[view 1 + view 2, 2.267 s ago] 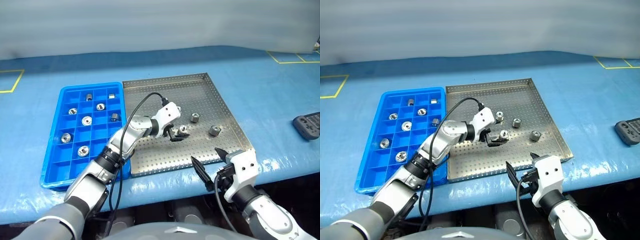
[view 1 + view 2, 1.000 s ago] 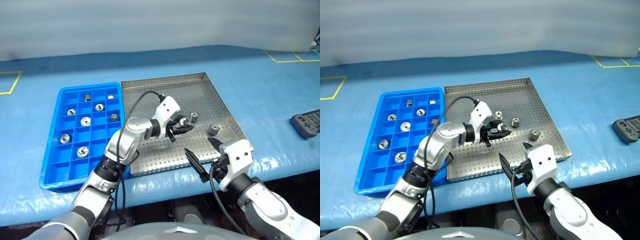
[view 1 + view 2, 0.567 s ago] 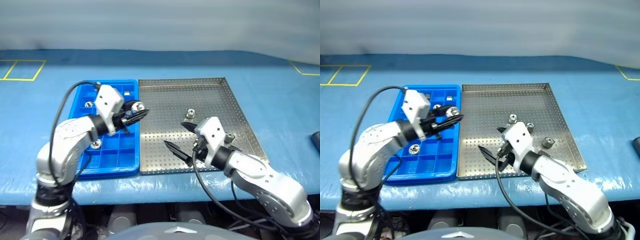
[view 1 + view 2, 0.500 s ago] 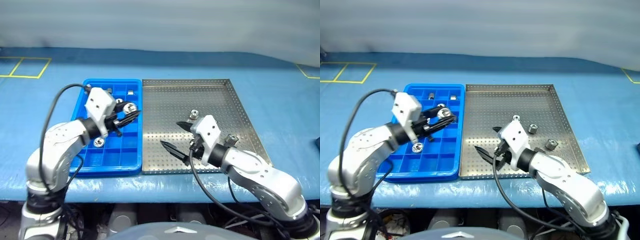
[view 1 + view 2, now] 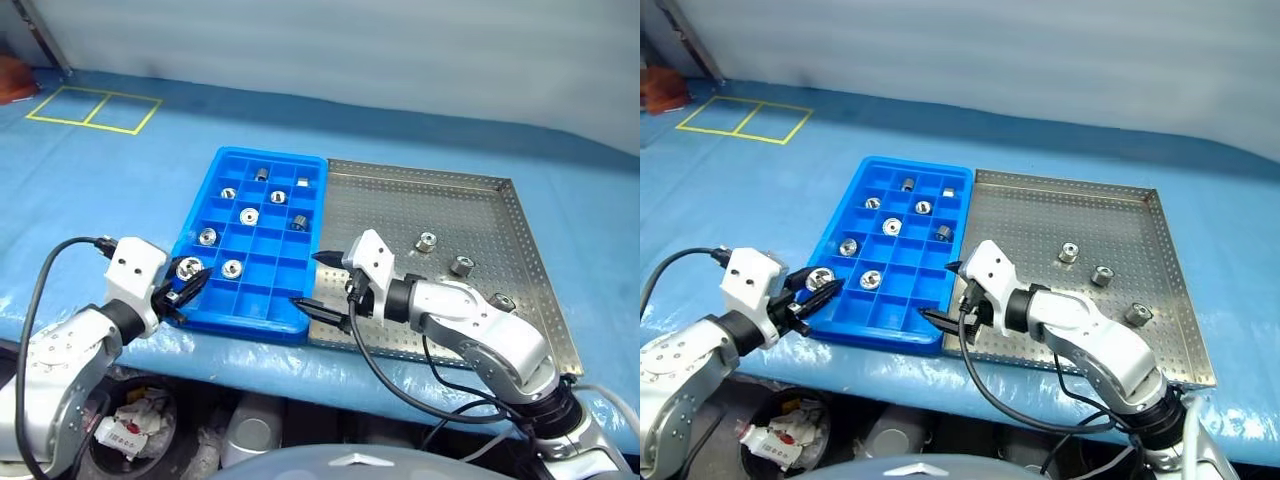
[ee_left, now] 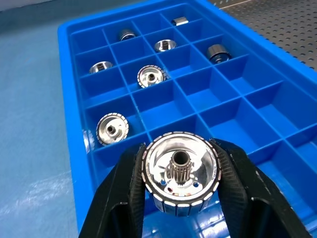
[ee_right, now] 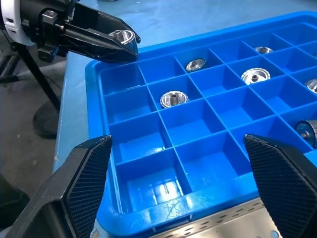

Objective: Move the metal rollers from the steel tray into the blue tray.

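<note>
**Roller transfer: mostly done, one in transit**

- Left gripper: clenched on one metal roller, held at the near left corner of the blue tray, not yet placed.
- Blue tray: eight rollers visible, one per compartment, in the far and middle rows; near-row compartments empty.
- Right gripper: fingers spread wide, empty, over the seam between the trays.
- Steel tray: three rollers left on its right half, among them one. Judged: four remain to deliver.
</note>
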Robot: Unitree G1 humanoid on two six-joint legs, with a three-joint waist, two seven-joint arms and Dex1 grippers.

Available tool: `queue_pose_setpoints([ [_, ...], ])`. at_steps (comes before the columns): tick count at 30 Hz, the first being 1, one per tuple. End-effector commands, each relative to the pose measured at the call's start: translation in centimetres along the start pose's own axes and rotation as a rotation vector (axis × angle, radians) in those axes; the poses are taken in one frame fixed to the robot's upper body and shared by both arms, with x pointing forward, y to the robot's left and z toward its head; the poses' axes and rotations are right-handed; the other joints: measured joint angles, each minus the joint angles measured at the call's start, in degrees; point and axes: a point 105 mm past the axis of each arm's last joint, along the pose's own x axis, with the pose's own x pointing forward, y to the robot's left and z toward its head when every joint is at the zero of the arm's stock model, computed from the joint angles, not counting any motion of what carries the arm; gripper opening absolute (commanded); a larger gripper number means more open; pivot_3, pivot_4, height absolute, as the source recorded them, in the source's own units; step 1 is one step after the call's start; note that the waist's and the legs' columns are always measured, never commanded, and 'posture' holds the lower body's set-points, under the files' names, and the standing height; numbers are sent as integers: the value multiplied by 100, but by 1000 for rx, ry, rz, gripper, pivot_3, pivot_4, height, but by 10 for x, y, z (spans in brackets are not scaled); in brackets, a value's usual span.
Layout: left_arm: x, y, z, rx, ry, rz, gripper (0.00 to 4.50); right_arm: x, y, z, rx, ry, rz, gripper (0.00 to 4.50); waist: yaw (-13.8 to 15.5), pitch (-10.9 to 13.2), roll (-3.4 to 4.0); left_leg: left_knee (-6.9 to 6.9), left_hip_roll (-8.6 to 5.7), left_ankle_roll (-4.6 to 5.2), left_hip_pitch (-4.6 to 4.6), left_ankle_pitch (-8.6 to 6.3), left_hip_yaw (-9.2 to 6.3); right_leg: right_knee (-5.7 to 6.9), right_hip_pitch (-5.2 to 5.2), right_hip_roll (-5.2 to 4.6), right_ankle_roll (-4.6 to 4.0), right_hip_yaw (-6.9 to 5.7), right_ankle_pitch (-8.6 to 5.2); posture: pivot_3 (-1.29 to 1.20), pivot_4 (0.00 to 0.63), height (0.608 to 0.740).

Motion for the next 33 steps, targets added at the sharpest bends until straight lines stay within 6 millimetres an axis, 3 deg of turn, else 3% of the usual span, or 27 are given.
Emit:
queue_pose_setpoints([
  [1,-1,6,3,21,-16,29,1694,-3,1,8,-25,-31,-2,4500,96,0,1,-1,0,0,0,0,1,0,0,-2,0,-1,0,474,150,740],
  [10,15,12,-15,-21,65,23,1694,-12,2,5,-3,-36,-67,4500,282,0,2,-5,-1,-2,-9,-1,3,-5,-8,-7,-5,-15,-5,418,150,740],
  [26,19,7,-13,-10,92,-60,1694,-21,3,2,29,-37,-136,4500,40,2,7,-7,-1,-2,-11,-2,1,-8,-7,-16,-9,-27,-8,349,150,740],
  [33,14,4,0,-8,47,-86,4039,-25,3,1,36,-36,-150,4500,-149,3,7,-8,1,-2,-11,-1,-9,-9,-3,-22,-10,-36,-8,360,150,740],
])
